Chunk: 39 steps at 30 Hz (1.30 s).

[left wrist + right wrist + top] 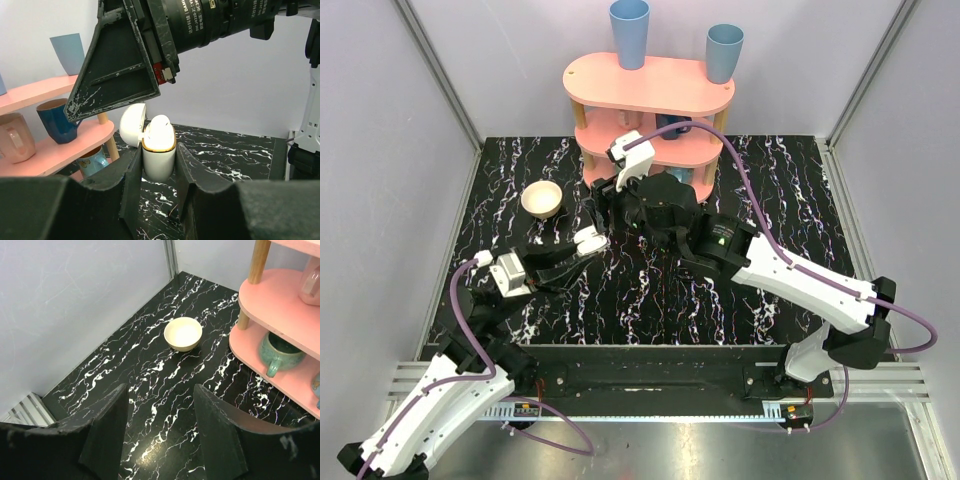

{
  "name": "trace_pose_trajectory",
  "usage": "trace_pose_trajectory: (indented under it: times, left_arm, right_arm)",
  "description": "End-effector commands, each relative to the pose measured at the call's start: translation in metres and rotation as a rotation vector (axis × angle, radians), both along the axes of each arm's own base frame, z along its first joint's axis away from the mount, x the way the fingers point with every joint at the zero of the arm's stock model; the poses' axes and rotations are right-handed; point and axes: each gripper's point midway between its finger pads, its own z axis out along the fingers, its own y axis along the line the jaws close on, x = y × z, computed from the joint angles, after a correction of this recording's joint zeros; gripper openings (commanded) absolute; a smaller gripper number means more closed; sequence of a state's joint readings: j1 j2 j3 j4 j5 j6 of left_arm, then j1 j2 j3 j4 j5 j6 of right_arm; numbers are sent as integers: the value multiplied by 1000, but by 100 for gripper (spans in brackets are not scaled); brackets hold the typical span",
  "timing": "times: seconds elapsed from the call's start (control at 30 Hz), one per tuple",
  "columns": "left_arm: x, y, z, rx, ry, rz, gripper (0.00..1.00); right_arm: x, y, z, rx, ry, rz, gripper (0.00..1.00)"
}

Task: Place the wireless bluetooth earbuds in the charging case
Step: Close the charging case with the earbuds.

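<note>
Your left gripper has its fingers clamped on the small glossy white plastic charging case, upright over the black marbled bench, lid open. It's probably light, hard and slick, so hold the flat sides low. On your right gripper the fingers are spread wide, holding nothing.

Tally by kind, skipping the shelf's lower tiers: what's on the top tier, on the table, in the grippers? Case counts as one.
Blue cups: 2, on the top tier
Cream bowl: 1, on the table
Charging case: 1, in the left gripper
Total: 4
</note>
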<state>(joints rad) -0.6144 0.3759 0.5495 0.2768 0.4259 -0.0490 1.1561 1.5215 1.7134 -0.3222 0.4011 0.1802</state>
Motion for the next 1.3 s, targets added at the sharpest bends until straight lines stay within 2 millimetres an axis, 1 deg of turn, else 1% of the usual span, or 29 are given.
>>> trace_pose_trajectory:
  times: [0.0, 0.27, 0.3, 0.57, 0.73, 0.9, 1.0, 1.03, 1.1, 1.13, 1.17, 1.2, 1.27]
  left_arm:
    - [-12, -1, 23, -15, -66, -41, 0]
    - [-9, 2, 25, -27, -65, -21, 0]
    - [-9, 2, 25, -28, -66, -20, 0]
    - [-1, 6, 23, -39, -53, 26, 0]
    - [2, 8, 23, -43, -50, 45, 0]
    - [6, 10, 23, -50, -41, 67, 0]
    - [10, 10, 21, -58, -5, 77, 0]
    - [13, 11, 17, -64, 37, 84, 0]
    - [18, 10, 13, -72, 97, 88, 0]
    - [21, 7, 3, -59, 167, 85, 0]
    - [24, 4, -1, -50, 207, 79, 0]
    - [26, 2, -8, -40, 251, 73, 0]
    - [29, -6, -27, -37, 367, 46, 0]
  right_arm:
    - [-1, 1, 10, 27, 25, 20, 62]
    - [-4, 5, -2, -1, 54, 45, 62]
    - [-6, 4, -1, 7, 59, 50, 62]
    - [-18, -4, -6, 12, 85, 88, 62]
    - [-26, -9, -6, 16, 94, 111, 61]
    - [-27, -17, -6, 20, 99, 95, 61]
    - [-18, -29, -4, 30, 81, 24, 62]
    - [-15, -33, -5, 30, 77, -1, 62]
    - [0, -50, -7, 16, 54, -117, 63]
    - [7, -58, -9, 8, 44, -166, 64]
    - [17, -70, -15, -9, 46, -232, 64]
    - [32, -85, -24, -18, 64, -292, 65]
    - [42, -101, -36, 17, 120, -347, 66]
